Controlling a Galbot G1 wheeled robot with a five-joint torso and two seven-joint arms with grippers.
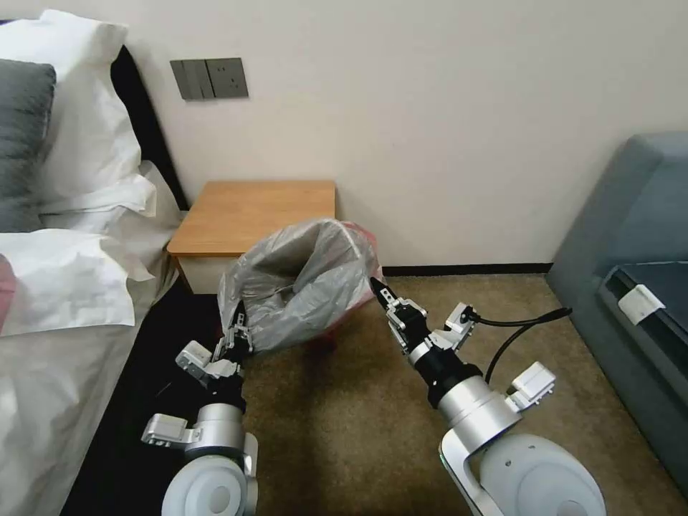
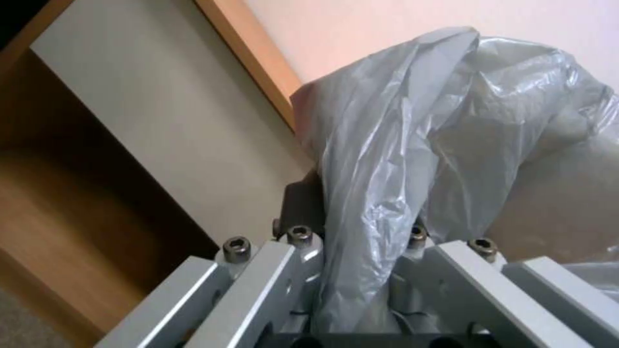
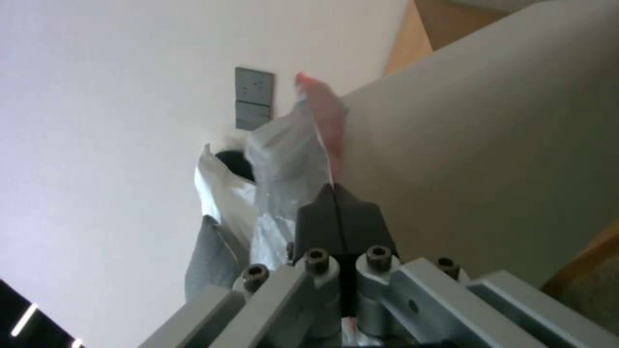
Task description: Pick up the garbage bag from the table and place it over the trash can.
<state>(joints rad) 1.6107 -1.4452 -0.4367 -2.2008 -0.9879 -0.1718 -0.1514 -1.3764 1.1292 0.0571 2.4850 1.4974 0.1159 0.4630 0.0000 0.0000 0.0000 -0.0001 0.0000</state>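
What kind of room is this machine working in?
Most likely a bedroom, perhaps a hotel room: a bed with white pillows, a small wooden nightstand against the wall, and a grey-blue sofa on carpet.

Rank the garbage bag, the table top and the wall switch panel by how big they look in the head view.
1. garbage bag, though nearer the camera
2. table top, nearly alike
3. wall switch panel, smallest

Grey garbage bag [image 1: 301, 287] spread open, airborne before table [image 1: 251, 215].

Text/labels/brands/nos.: none legible on any surface. Wall switch plate [image 1: 209, 78]: blank, no markings readable.
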